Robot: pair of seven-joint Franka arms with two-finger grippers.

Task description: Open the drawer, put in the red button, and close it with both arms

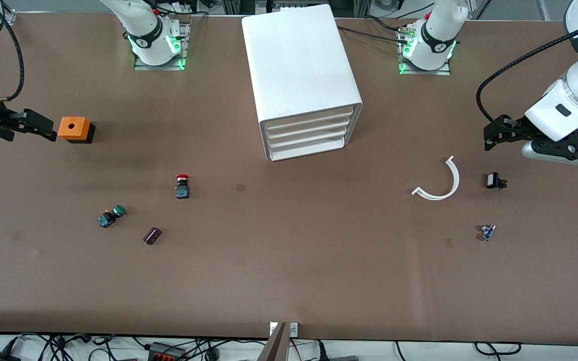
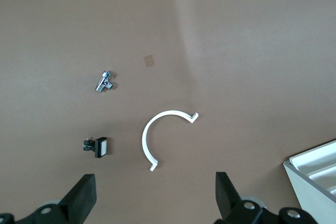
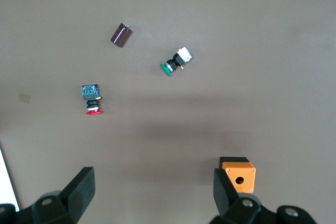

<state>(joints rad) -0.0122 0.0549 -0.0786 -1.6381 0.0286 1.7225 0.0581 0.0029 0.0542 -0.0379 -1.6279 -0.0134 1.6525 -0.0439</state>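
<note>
Drawer cabinet point(image 1: 301, 80) stands at upper centre of the frame, all four drawers shut. Left gripper point(image 1: 494, 134) and right gripper point(image 1: 43, 125) hover at opposite frame edges, jaws spread and empty, awaiting approach. Red button point(image 1: 182, 186) lies left of centre, untouched.

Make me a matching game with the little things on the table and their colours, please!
Things:
1. button beside the dark purple cylinder
2. box with a hole
3. curved strip
4. button nearest the cabinet

Colours:
A. white
B. red cap
C. orange
D. green cap

Pairs: 1-D, 2-C, 3-A, 4-B
</note>
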